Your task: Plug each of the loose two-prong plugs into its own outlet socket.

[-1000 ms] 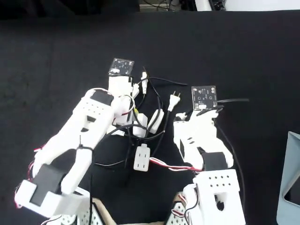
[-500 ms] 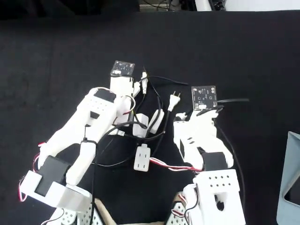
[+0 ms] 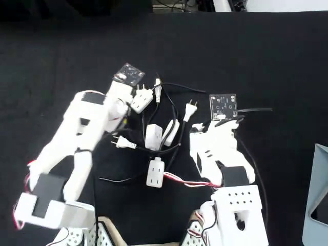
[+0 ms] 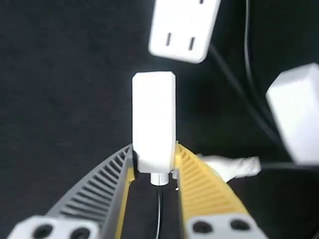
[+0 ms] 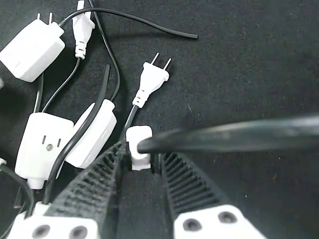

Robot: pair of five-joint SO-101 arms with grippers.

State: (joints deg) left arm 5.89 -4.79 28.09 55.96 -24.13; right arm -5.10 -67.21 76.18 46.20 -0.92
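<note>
My left gripper (image 4: 153, 155) is shut on a white oblong block on a thin black cord, held off the black table at the back left of the cable pile (image 3: 141, 98). Beyond it lies a white outlet socket (image 4: 184, 27) with two slots. My right gripper (image 5: 141, 149) is shut on a small white piece (image 5: 137, 148); a white two-prong plug (image 5: 152, 74) lies flat just ahead of the gripper (image 3: 197, 128). Another two-prong plug (image 3: 122, 142) on a black cord lies to the left of the pile.
A white outlet block (image 3: 154, 136), an oblong adapter (image 3: 170, 132), a white tap (image 3: 155, 172) and a small plug (image 3: 158, 92) lie tangled in black cords. A black cable (image 5: 239, 137) crosses the right wrist view. A grey bin (image 3: 315, 195) stands at the right edge.
My left arm has swung to the left with the white oblong block in its gripper, uncovering the two-prong plug on the black cord. The right arm has not moved.
</note>
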